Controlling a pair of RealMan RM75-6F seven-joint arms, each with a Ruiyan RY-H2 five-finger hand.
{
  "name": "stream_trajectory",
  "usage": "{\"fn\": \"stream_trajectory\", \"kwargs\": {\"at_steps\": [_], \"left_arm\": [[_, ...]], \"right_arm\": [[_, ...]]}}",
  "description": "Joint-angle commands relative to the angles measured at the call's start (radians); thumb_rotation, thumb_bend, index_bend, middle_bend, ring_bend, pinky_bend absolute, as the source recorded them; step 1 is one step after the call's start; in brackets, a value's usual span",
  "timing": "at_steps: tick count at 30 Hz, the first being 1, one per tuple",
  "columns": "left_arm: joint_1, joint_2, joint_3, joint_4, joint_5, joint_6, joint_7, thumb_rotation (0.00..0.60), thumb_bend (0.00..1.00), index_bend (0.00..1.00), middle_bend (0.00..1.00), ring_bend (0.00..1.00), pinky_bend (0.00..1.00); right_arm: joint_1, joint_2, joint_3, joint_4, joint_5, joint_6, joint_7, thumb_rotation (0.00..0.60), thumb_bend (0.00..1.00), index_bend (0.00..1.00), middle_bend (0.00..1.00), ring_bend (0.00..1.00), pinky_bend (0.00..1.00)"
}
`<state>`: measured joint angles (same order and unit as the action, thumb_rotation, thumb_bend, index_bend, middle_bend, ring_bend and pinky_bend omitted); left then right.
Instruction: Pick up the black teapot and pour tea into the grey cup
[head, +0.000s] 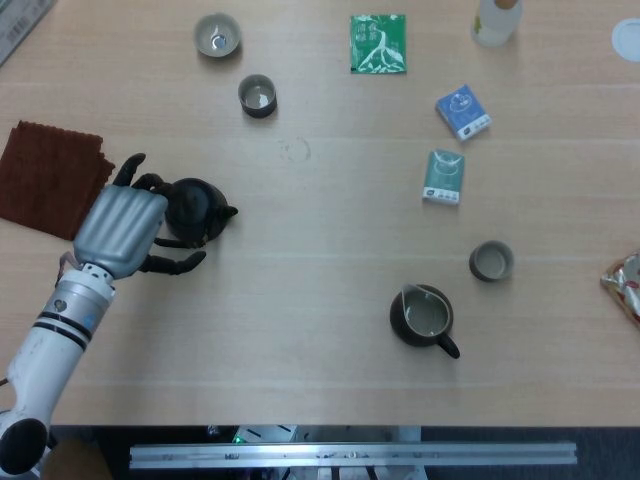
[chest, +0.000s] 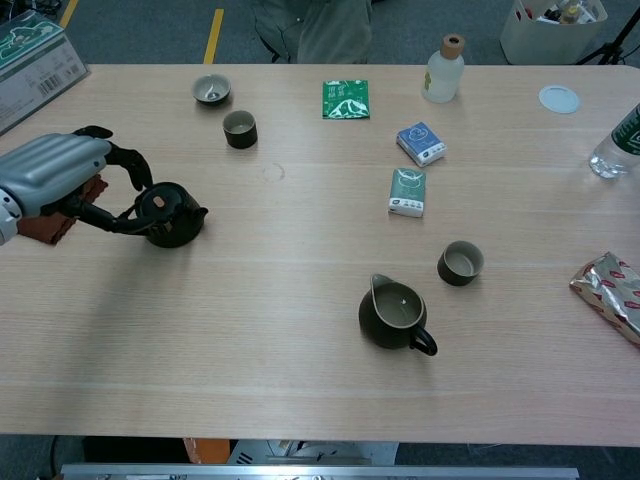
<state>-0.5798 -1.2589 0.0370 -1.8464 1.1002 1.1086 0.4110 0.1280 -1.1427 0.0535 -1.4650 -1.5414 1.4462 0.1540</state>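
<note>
Head view: left hand (head: 122, 226) is reaching around the black teapot (head: 195, 210) on the table (head: 320, 330), fingers spread at its handle, not visibly gripping; grey cup (head: 218, 35) sitting well apart

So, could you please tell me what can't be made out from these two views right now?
- Teapot handle: in both views the left hand covers the near side of the black teapot, so an actual grip cannot be confirmed.
- Right hand: in neither view.
- Clear bottle: cut off by the chest view's right edge.
- Foil packet: cut off by the head view's right edge.
- Printing on the blue box: too small to read.
</note>
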Motion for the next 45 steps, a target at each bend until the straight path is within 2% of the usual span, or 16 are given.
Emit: {"fn": "stream_trajectory", "kwargs": {"at_steps": [1, 15, 45], "left_arm": [[0.008, -0.01, 0.005, -0.001, -0.007, 0.002, 0.014, 0.328, 0.2, 0.34, 0.37, 0.24, 0.01], [0.021, -0.068, 0.002, 0.028, -0.047, -0.012, 0.076, 0.326, 0.2, 0.34, 0.39, 0.27, 0.0], [0.03, -0.114, -0.011, 0.028, -0.069, -0.021, 0.123, 0.329, 0.2, 0.34, 0.41, 0.29, 0.0]], "right_arm": [[-0.001, 0.0, -0.001, 0.002, 0.0, 0.0, 0.002, 0.6, 0.35, 0.32, 0.32, 0.21, 0.23], [-0.005, -0.001, -0.004, 0.017, 0.001, 0.004, 0.019, 0.6, 0.35, 0.32, 0.32, 0.21, 0.23], [-0.015, -0.006, -0.009, 0.055, 0.004, 0.009, 0.053, 0.6, 0.35, 0.32, 0.32, 0.21, 0.23]]}}
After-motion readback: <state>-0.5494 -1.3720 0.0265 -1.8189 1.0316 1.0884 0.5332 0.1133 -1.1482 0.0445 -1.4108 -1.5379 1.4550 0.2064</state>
